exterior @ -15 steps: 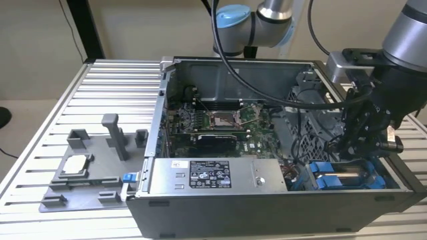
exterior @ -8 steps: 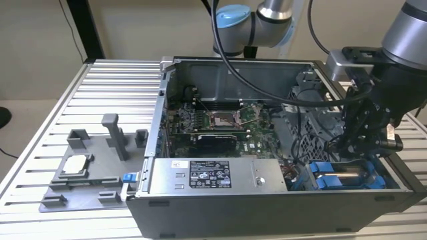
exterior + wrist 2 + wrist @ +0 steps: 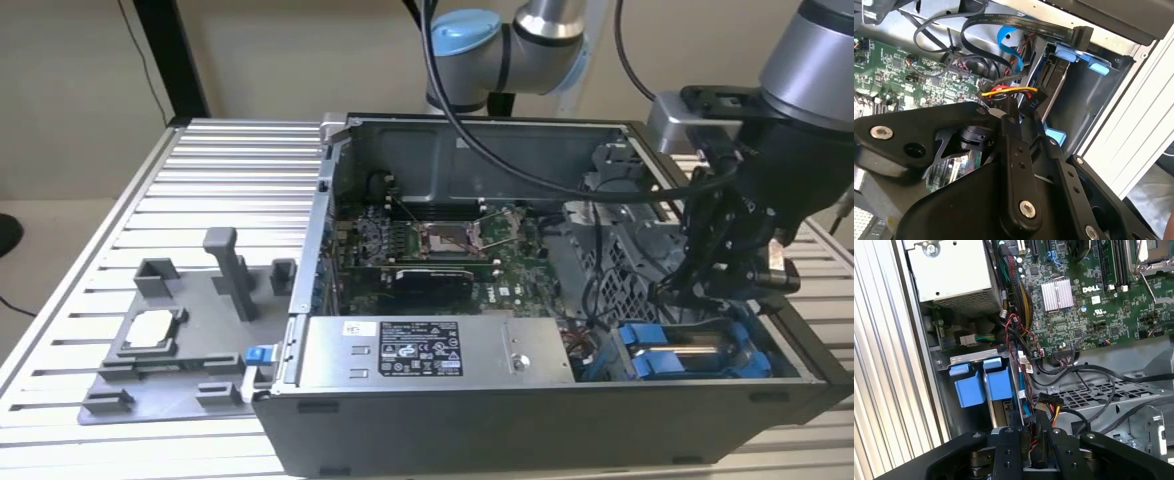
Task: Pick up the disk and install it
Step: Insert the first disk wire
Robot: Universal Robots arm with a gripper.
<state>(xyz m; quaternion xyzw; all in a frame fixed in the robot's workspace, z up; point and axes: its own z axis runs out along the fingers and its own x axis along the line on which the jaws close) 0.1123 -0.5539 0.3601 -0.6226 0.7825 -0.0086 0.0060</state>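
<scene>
The disk (image 3: 701,352), silver with a bright blue carrier, lies in the drive bay at the front corner of the open computer case, on the exterior view's right. Its blue carrier tabs (image 3: 999,384) stand out in the first wrist view, and a blue carrier edge (image 3: 1072,52) runs along the bay in the second wrist view. My gripper (image 3: 683,292) hangs inside the case just above the disk's inner end. Its tip (image 3: 1026,422) sits among cables beside the disk. A connector with yellow and red wires (image 3: 1009,92) lies right in front of the gripper (image 3: 1024,117).
The large silver box (image 3: 400,350) sits beside the bay, with the green motherboard (image 3: 441,240) behind it. Black and coloured cables (image 3: 1074,375) cross the space around the gripper. A grey fixture tray (image 3: 174,370) holding a small silver chip (image 3: 147,330) rests on the slatted table (image 3: 227,180).
</scene>
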